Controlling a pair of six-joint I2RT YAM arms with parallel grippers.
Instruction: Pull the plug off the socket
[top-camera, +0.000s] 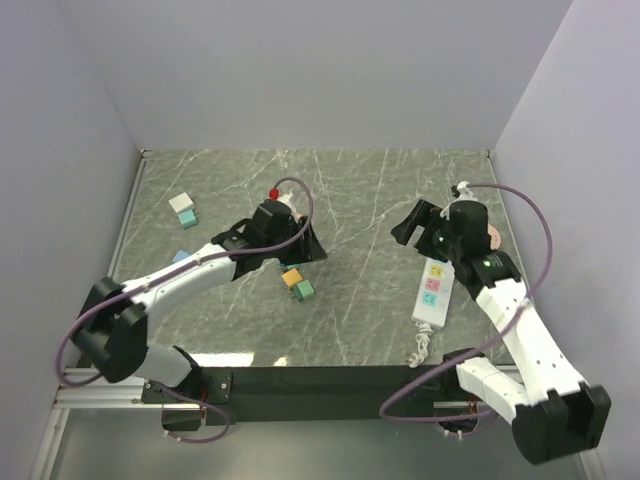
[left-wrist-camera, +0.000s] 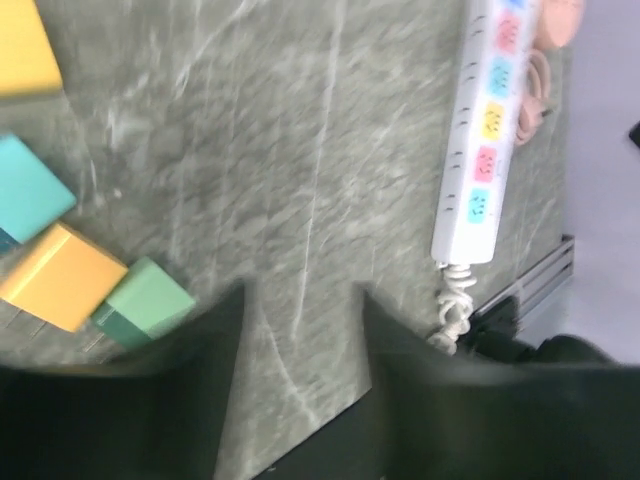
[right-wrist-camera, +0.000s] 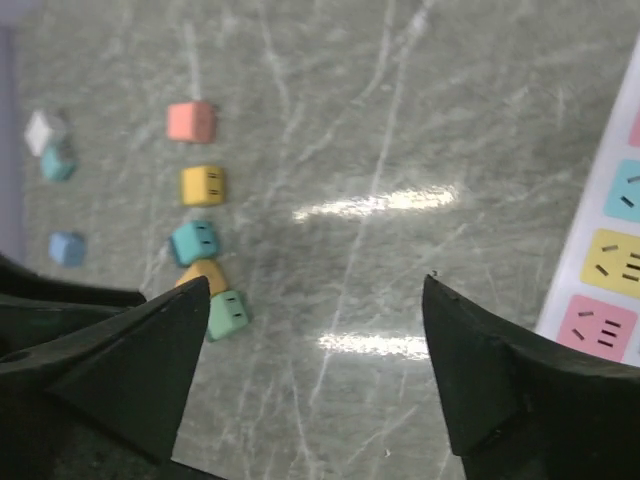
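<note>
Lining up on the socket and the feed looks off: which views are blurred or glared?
Left wrist: smeared throughout, socket still recognisable by its coloured outlets. Right wrist: sharp, two glare streaks on the table, off the socket. Top external: glare at the table's front edge, otherwise clear.

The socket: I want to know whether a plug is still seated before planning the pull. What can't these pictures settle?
Top external: the right arm covers the far end of the socket, so no plug shows there.
Left wrist: blurred; the top edge cuts off the strip's end and a pink object, plug or not unclear.
Right wrist: only a few outlets show, cut off by the right edge.
</note>
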